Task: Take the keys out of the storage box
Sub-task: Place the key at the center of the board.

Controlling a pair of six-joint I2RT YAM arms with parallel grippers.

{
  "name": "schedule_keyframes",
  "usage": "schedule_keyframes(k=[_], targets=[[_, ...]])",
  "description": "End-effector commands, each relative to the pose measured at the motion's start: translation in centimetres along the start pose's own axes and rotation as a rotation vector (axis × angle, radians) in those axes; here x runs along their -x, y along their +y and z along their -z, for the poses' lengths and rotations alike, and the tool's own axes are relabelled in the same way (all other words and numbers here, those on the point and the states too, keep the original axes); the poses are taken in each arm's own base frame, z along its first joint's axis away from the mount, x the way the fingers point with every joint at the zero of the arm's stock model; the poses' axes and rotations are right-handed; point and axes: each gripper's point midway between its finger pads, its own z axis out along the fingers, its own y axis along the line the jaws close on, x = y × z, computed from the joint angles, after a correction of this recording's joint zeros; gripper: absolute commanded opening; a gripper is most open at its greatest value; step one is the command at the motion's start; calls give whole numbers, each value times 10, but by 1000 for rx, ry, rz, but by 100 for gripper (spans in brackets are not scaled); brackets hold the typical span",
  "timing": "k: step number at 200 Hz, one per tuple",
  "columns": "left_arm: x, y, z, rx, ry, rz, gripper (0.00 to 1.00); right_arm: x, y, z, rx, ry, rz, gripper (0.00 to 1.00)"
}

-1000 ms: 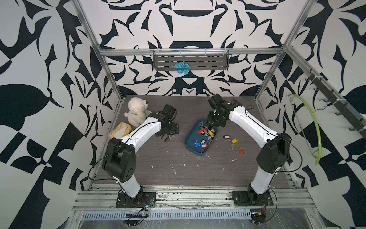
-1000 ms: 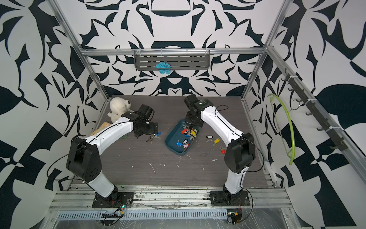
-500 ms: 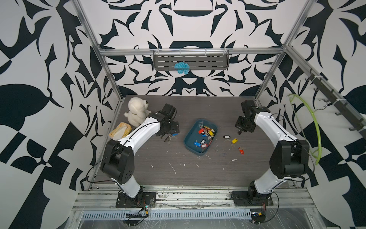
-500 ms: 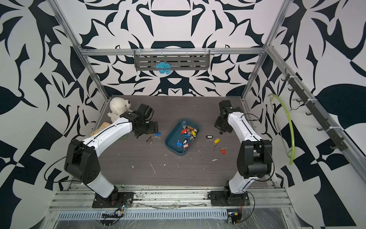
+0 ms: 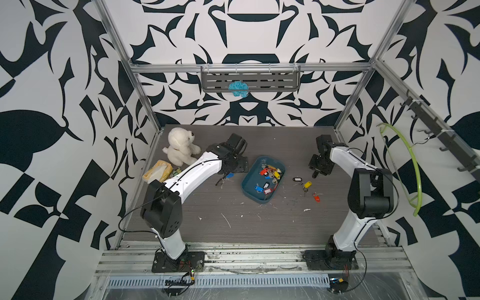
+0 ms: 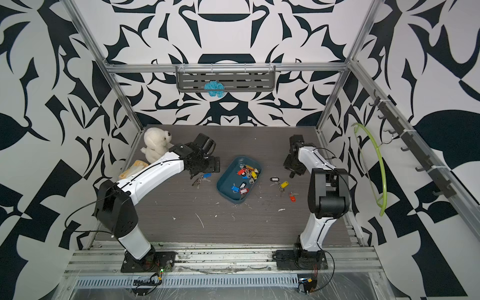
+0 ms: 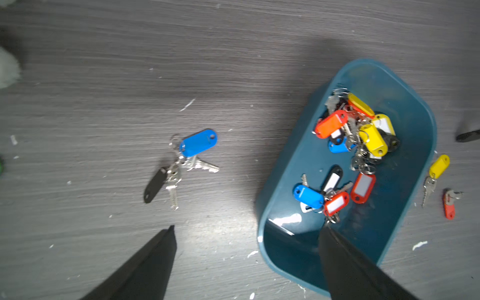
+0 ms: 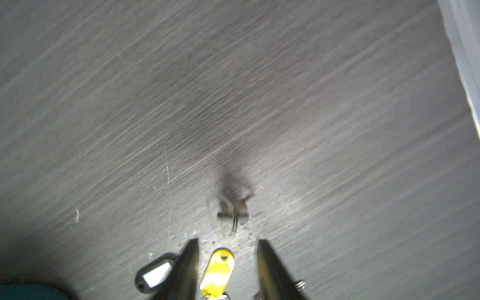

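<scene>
Centre of both top views: storage box [image 5: 252, 179] on the table [image 5: 233, 220], most of the keys [image 5: 270, 173] inside it, with a tangled clump at the upper end and a looser blue/black/red group [image 5: 262, 188] at the lower end. Already out: blue-tagged set [image 5: 225, 178] just left of the box; black tag [image 5: 297, 179], yellow tag [image 5: 307, 185] and red tag [image 5: 316, 197] on the table to its right. Right gripper [image 8: 227, 240] is low over the table right of the box, jaws partly apart, clamping nothing. The yellow tag shows in the gap without touching either finger, and a blurred metal bit [image 8: 231, 207] sits just ahead of the tips, can't tell if it's landed. Reads as a drop-off step. To do it clean: open fully, then lift straight up before swinging back so the fingers don't drag the yellow or black tag. Left gripper [image 7: 248, 227] hovers just left of the box, jaws wide, empty, one finger above the box. Next pick: go for the looser group, pinch a plastic tag flat, not a ring. The clump likely comes up chained and the box looks light, so lift slowly and watch it doesn't ride up
</scene>
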Motion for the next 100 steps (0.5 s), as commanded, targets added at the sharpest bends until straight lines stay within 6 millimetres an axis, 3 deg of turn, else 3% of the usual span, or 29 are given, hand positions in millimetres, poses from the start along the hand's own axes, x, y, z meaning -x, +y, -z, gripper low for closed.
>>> schedule_keyframes(k=[1, 42, 80, 100], targets=[[3, -19, -1, -12, -2, -33, 92, 0, 3, 16, 57, -35, 11, 65], [17, -48, -3, -41, -26, -92, 86, -10, -2, 51, 113, -70, 7, 71], [26, -83, -9, -71, -54, -202, 79, -33, -3, 80, 231, -103, -13, 60], [19, -98, -22, -63, -18, -278, 76, -43, -1, 92, 297, -122, -23, 55]])
